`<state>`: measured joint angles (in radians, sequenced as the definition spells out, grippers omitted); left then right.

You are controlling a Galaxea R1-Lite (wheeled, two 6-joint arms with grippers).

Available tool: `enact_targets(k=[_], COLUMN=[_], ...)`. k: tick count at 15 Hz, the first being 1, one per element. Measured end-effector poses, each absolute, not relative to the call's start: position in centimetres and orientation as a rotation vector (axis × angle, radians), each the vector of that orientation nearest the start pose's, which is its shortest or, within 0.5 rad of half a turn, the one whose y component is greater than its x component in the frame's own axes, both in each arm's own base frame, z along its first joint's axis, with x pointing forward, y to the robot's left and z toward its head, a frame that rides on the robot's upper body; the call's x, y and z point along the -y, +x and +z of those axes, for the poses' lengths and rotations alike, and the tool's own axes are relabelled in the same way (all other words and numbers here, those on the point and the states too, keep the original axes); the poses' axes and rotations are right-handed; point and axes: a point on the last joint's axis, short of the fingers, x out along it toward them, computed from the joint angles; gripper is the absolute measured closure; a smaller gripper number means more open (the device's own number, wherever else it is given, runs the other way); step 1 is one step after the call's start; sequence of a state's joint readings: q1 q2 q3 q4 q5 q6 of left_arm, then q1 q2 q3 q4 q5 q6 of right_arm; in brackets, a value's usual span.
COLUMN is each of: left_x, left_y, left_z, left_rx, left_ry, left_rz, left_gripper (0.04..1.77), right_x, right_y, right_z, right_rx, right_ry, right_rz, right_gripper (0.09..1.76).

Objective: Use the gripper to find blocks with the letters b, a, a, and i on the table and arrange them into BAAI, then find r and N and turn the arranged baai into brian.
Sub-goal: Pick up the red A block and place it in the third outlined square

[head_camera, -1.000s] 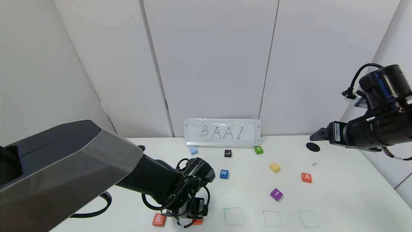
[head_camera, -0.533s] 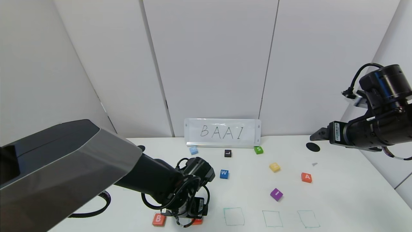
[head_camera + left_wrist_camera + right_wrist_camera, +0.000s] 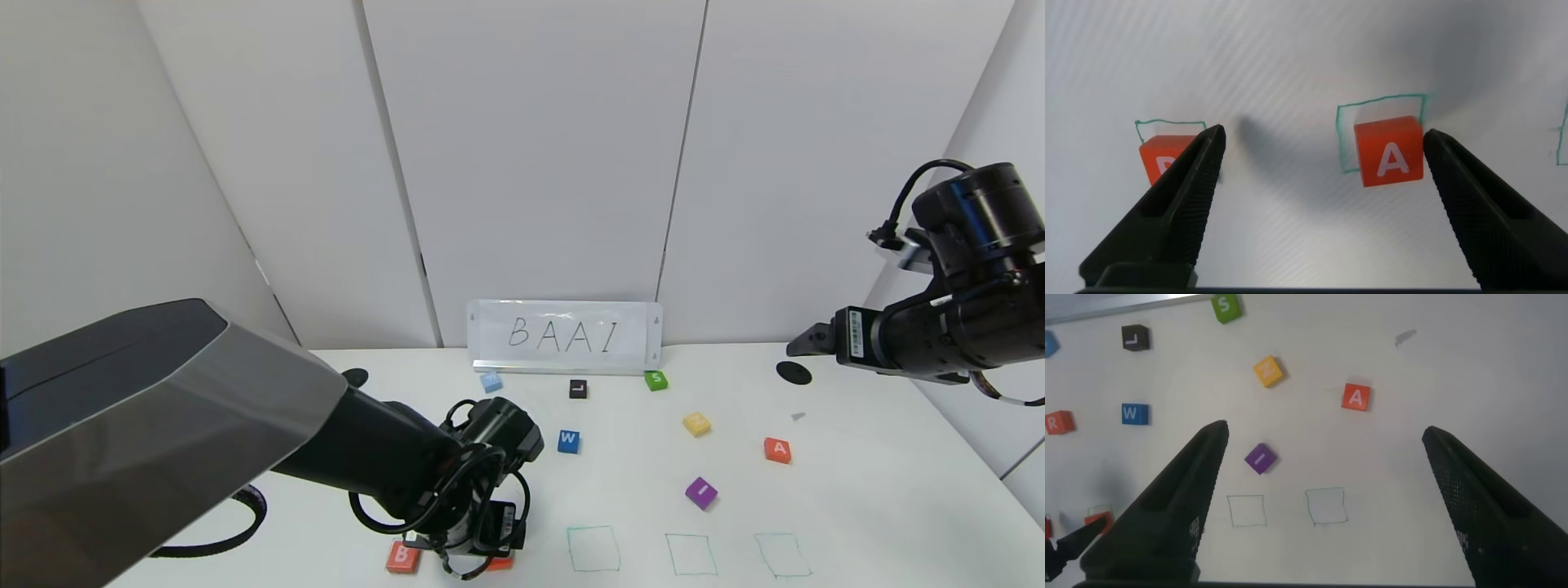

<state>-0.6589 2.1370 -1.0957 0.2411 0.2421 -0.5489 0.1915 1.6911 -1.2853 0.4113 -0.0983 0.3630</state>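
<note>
My left gripper (image 3: 1323, 135) is open low over the white table (image 3: 857, 490) at the near left edge (image 3: 465, 555). An orange-red A block (image 3: 1391, 149) lies in a green square just inside one finger. The orange-red B block (image 3: 402, 556) lies in the square beside it, partly behind the other finger (image 3: 1184, 196). A second A block (image 3: 777, 450) and the purple I block (image 3: 700, 492) lie loose at the right. The R block (image 3: 1057, 422) shows only in the right wrist view. My right gripper (image 3: 796, 345) is open, empty and high at the far right.
A BAAI sign (image 3: 565, 335) stands at the back. Loose blocks: light blue (image 3: 491, 380), black L (image 3: 578, 389), green S (image 3: 655, 380), blue W (image 3: 569, 441), yellow (image 3: 696, 424). Three empty green squares (image 3: 593, 548) run along the near edge. Black holes (image 3: 793, 372) sit at the back.
My left arm has moved only very slightly. The blocks and my right arm have not moved.
</note>
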Motion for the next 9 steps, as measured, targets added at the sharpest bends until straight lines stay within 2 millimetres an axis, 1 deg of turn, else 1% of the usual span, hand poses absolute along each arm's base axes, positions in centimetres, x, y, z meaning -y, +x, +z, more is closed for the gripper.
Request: enact_targets(k=[2, 5, 7, 9], left_x=[20.6, 20.3, 20.0, 19.5], left_y=[27.4, 26.9, 26.5, 25.9], left_z=[4.6, 5.7, 7.0, 8.9], left_rx=[-1.192, -1.189, -1.175, -1.156], left_ry=[0.081, 0.083, 0.078, 0.076], left_rz=[-0.034, -0.040, -0.047, -0.062], left_gripper=[0.09, 0.09, 0.09, 0.09], right_x=[-5.4, -5.4, -5.4, -5.4], right_y=[29.1, 29.1, 29.1, 29.1], right_z=[22.4, 22.4, 22.4, 22.4], right_rx=[-0.812, -0.812, -0.812, -0.810], right_ry=[0.226, 0.226, 0.226, 0.227], right_rz=[-0.060, -0.061, -0.061, -0.061], right_gripper=[0.14, 0.14, 0.14, 0.14])
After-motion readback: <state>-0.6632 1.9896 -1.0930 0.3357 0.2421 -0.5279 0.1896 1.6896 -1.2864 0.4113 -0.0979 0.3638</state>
